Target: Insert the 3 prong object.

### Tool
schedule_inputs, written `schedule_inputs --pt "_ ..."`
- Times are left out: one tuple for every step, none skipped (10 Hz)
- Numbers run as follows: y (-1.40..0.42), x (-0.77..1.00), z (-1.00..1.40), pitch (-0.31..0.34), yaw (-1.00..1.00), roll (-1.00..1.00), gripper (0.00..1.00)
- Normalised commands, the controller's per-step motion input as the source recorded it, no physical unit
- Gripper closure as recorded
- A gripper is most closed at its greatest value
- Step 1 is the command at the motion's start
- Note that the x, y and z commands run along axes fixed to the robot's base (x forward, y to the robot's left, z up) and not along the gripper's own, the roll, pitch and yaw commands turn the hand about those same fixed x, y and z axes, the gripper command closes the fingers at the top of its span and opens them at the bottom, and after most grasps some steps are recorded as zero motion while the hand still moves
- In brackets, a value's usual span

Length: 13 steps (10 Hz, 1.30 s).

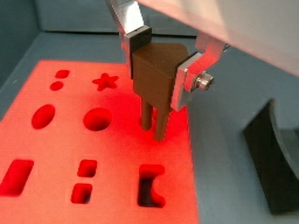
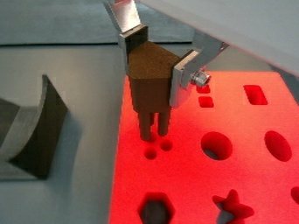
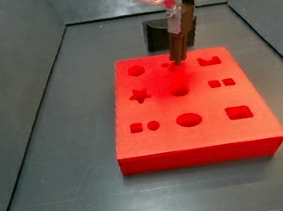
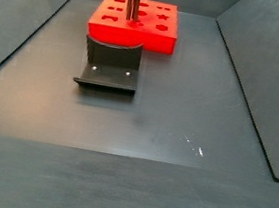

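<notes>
Brown 3 prong object clamped in pincer, prongs touching red board near small holes.

Fixture near red board; claw above.

In both wrist views my gripper is cut off by the picture's edge, so only the silver fingers show, and they cover the upper flanks of the 3 prong object. In a side view the red board is so small that I cannot tell whether the prong tips touch it. The fixture is cropped at the edge.
</notes>
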Motion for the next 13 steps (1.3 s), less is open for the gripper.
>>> schedule_inputs --pt "0.01 0.00 0.00 0.013 0.98 0.15 1.00" --pt "0.00 0.02 0.00 0.000 0.94 0.10 1.00" --pt "0.00 0.00 0.00 0.000 0.43 0.06 1.00" --pt "0.00 0.00 0.00 0.000 0.46 0.05 1.00" --pt "0.00 0.00 -0.02 0.000 0.00 0.00 1.00" --pt "0.00 0.00 -0.11 0.000 0.08 0.00 1.00" --pt "0.00 -0.32 -0.26 0.016 0.04 0.00 1.00" --pt "-0.11 -0.36 -0.18 0.020 0.03 0.00 1.00" --pt "-0.13 -0.18 -0.11 0.000 0.12 0.01 1.00" --pt "-0.18 -0.12 -0.06 0.000 0.25 0.07 1.00" --pt "-0.01 -0.01 -0.11 0.000 0.23 0.01 1.00" --pt "0.00 -0.08 0.00 0.000 0.00 0.00 1.00" --pt "0.07 0.05 -0.53 0.130 -0.05 0.04 1.00"
